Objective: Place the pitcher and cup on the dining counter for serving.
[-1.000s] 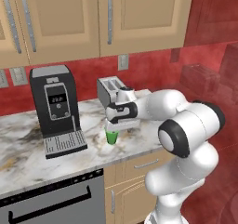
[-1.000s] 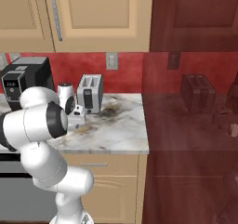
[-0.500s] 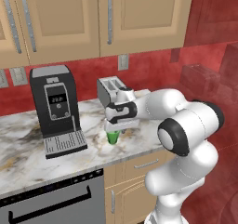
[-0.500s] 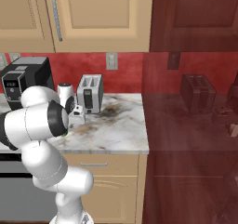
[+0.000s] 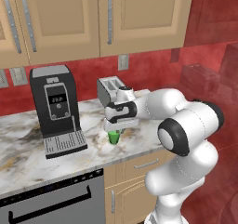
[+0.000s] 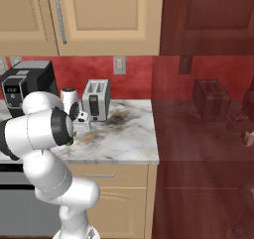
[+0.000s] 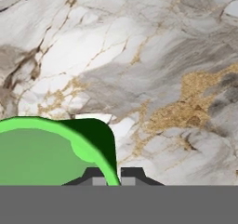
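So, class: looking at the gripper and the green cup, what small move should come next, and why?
Probably a short straight lift. The gripper has its jaws shut on the rim of the cup, which stands on the marble counter beside the coffee machine, so raising it clears the surface.

No legible txt anywhere; coffee machine [image 5: 56, 108] display shows pale marks, too blurry to read.

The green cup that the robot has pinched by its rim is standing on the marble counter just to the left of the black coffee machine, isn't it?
Not quite: the green cup stands to the right of the black coffee machine, not the left, as the left base view shows. The rest holds: the gripper is pinching its rim, and it stands on the marble counter.
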